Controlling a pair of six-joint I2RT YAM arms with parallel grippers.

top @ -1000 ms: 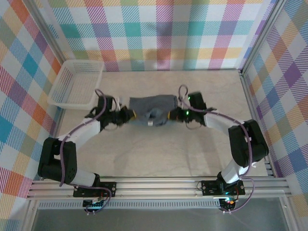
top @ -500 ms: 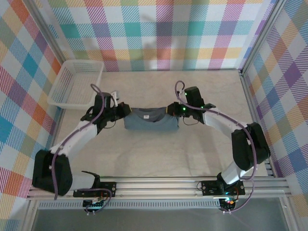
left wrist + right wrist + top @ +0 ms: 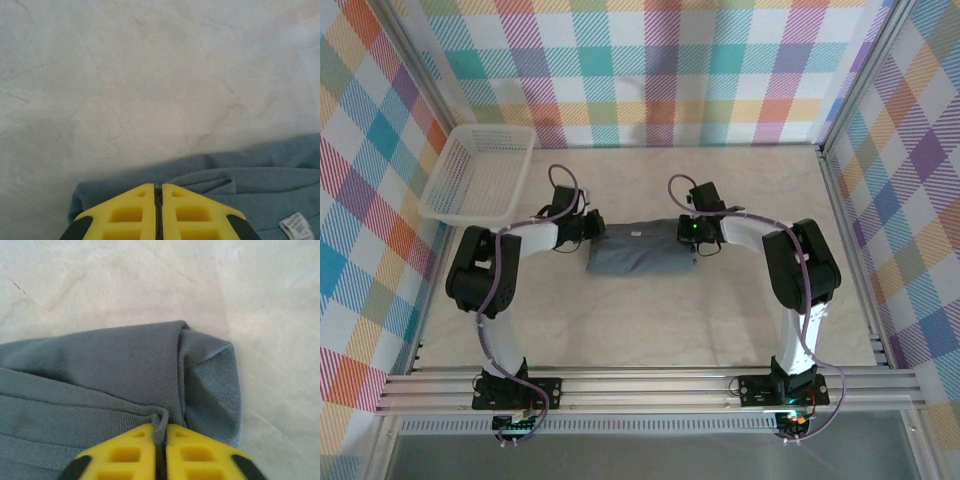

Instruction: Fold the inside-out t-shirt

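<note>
The inside-out t-shirt (image 3: pixel 640 255) lies mid-table as a flat slate-blue rectangle folded over on itself. My left gripper (image 3: pixel 590 232) rests at its far left corner and my right gripper (image 3: pixel 688 236) at its far right corner. In the left wrist view the yellow fingers of the left gripper (image 3: pixel 158 186) are pressed together on the t-shirt (image 3: pixel 260 175), with a sliver of cloth at their tips. In the right wrist view the right gripper (image 3: pixel 160 425) pinches a raised ridge of the t-shirt (image 3: pixel 100 365) beside a folded corner.
A white mesh basket (image 3: pixel 488 130) stands at the far left corner of the table. Bare pale tabletop (image 3: pixel 650 320) surrounds the shirt. Checked walls and metal posts close in the sides. A white label (image 3: pixel 296 224) shows on the cloth.
Both grippers carried the held edge of the shirt away from the arm bases and down. The cloth went from a lifted bunch to a flat folded rectangle on the table.
</note>
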